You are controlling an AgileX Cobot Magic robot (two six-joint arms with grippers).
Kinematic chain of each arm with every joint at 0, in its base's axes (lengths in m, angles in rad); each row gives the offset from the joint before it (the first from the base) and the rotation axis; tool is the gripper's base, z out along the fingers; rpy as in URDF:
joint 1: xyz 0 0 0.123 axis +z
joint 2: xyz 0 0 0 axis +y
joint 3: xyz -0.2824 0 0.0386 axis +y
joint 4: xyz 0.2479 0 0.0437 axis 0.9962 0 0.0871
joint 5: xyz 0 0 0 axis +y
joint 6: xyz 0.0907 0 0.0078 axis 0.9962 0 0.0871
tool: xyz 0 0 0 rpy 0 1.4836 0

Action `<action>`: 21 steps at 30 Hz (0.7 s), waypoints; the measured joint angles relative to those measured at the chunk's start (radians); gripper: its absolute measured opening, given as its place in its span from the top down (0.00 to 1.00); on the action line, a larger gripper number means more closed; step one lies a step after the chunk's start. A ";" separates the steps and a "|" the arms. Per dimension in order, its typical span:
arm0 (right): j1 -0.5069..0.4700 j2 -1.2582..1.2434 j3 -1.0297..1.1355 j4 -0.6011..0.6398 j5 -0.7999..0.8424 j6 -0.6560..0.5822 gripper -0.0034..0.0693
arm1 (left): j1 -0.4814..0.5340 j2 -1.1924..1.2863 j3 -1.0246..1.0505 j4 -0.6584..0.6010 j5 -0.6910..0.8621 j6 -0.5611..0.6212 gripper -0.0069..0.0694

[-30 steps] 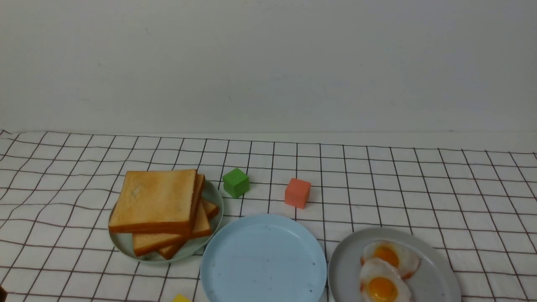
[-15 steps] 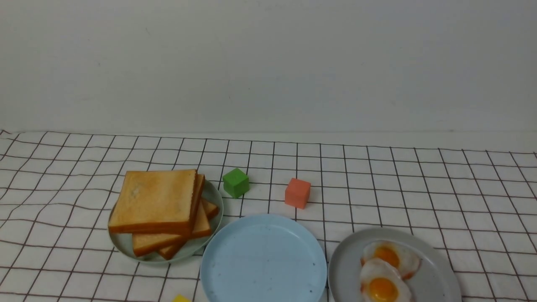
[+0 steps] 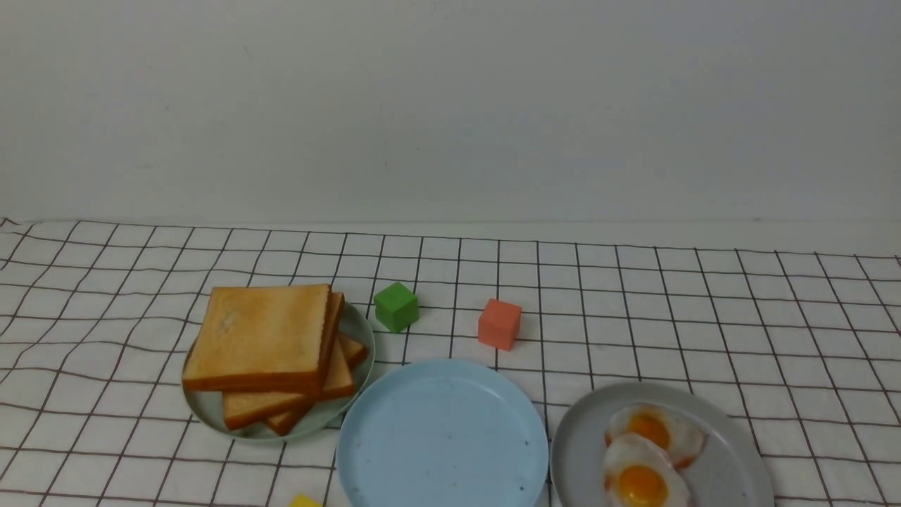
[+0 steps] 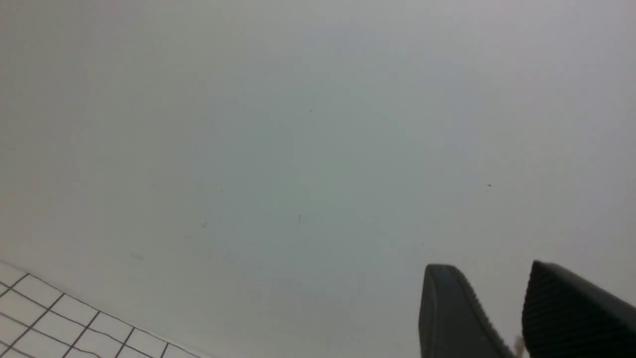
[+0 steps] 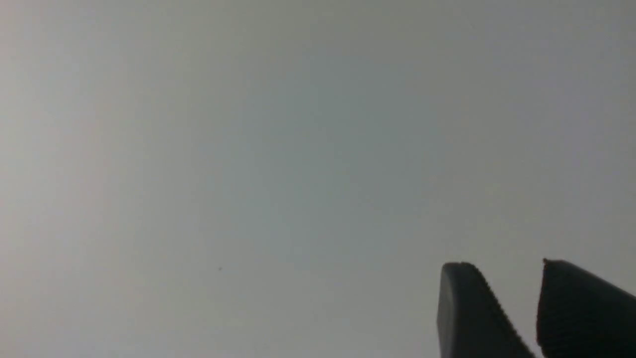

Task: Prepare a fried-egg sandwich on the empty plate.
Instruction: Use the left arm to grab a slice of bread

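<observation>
I see the blue plate (image 3: 442,436) at the lower middle of the front view, and it is bare. The toast (image 3: 260,338) lies stacked on the green plate (image 3: 211,412) at lower left. Two eggs (image 3: 644,458) lie on the grey plate (image 3: 584,451) at lower right. The left gripper (image 4: 489,278) and the right gripper (image 5: 502,273) each have the fingers a little apart, holding nothing.

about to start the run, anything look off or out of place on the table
Nothing spilled or broken. The toast on the green plate is stacked askew, its slices fanned out at different angles. A green cube, an orange cube and a yellow bit at the near edge don't belong to a sandwich.
</observation>
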 joint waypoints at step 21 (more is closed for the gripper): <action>0.111 0.450 -0.345 -0.099 0.532 -0.011 0.62 | 0.000 0.454 -0.323 -0.074 0.656 0.002 0.60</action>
